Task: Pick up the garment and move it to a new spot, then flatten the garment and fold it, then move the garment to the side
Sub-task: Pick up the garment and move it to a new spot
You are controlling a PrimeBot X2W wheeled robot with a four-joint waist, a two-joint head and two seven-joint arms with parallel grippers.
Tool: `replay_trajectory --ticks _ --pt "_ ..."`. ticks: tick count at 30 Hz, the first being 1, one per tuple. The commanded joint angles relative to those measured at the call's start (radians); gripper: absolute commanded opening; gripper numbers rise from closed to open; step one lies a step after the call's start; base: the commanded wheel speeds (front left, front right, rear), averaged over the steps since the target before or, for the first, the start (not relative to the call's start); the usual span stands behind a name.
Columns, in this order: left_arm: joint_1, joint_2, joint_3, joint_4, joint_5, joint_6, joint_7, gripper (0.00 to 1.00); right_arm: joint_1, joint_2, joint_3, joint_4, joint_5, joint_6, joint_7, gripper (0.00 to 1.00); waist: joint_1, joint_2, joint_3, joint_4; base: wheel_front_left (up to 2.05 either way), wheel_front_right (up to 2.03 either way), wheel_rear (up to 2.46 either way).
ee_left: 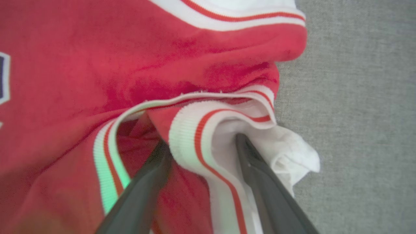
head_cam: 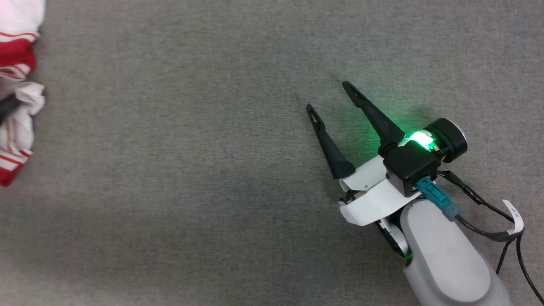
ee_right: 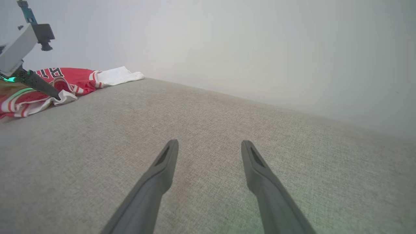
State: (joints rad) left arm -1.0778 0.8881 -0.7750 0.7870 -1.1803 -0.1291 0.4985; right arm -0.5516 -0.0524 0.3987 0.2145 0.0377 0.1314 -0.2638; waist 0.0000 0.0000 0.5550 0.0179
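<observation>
The garment (ee_left: 97, 65), a red shirt with white sleeves and white-and-red striped trim, lies bunched on the grey surface. My left gripper (ee_left: 202, 141) is open, its two dark fingers pushed into the folds on either side of a ridge of striped trim. In the head view the garment (head_cam: 17, 55) pokes in at the left edge, with one dark left finger (head_cam: 8, 108) against it. My right gripper (head_cam: 329, 97) is open over bare surface, far to the right of the garment. In the right wrist view the right gripper (ee_right: 209, 144) holds nothing, and the garment (ee_right: 71, 78) lies at the far left.
Grey fabric surface (head_cam: 191, 170) stretches between the garment and my right arm. A pale wall (ee_right: 260, 48) rises behind the surface's far edge. Black cables (head_cam: 488, 221) trail from the right wrist.
</observation>
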Motion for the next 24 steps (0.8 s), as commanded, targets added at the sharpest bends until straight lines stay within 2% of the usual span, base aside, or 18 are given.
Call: replay_trajectory --ticks 1,2,4,5,11,15,19,24 --pt "0.025 -0.036 -0.038 0.018 -0.016 -0.002 0.012 1.00 -0.016 0.003 0.011 -0.008 -0.006 -0.001 -0.001 1.00 0.0000 0.0000 0.029 -0.031 0.00 0.00 0.00" --pt "0.025 -0.039 -0.051 0.023 -0.022 -0.002 0.010 0.81 -0.016 0.003 0.014 -0.009 -0.007 -0.001 -0.001 1.00 0.0000 0.0000 0.026 -0.031 0.00 0.00 0.00" --pt "0.026 -0.043 -0.074 0.031 -0.036 -0.002 0.000 0.03 -0.013 0.002 0.017 -0.012 -0.005 -0.001 -0.001 1.00 0.0000 0.0000 0.017 -0.029 0.00 0.00 0.00" --pt "0.024 -0.043 -0.081 0.034 -0.040 -0.003 -0.017 0.00 -0.012 0.002 0.017 -0.012 -0.002 -0.001 -0.001 1.00 0.0000 0.0000 0.010 -0.028 0.00 0.00 0.00" --pt "-0.044 -0.010 -0.124 0.047 0.033 -0.003 -0.271 0.00 0.015 0.002 -0.004 -0.015 0.020 -0.001 -0.001 1.00 0.0000 0.0000 -0.066 -0.021 0.00 0.00 0.00" --pt "-0.073 -0.001 -0.181 0.030 0.072 -0.001 -0.380 0.00 0.045 0.002 -0.026 -0.011 0.041 -0.001 -0.001 1.00 0.0000 0.0000 -0.133 -0.022 0.00 0.00 0.00" --pt "-0.119 -0.005 -0.243 -0.012 0.104 -0.001 -0.452 0.00 0.079 0.002 -0.047 -0.020 0.057 -0.001 -0.001 1.00 0.0000 0.0000 -0.171 -0.040 0.00 0.00 0.00" --pt "-0.206 -0.027 -0.331 -0.092 0.143 -0.001 -0.488 0.00 0.117 0.002 -0.080 -0.050 0.090 -0.001 -0.001 1.00 0.0000 0.0000 -0.184 -0.090 0.00 0.00 0.00"
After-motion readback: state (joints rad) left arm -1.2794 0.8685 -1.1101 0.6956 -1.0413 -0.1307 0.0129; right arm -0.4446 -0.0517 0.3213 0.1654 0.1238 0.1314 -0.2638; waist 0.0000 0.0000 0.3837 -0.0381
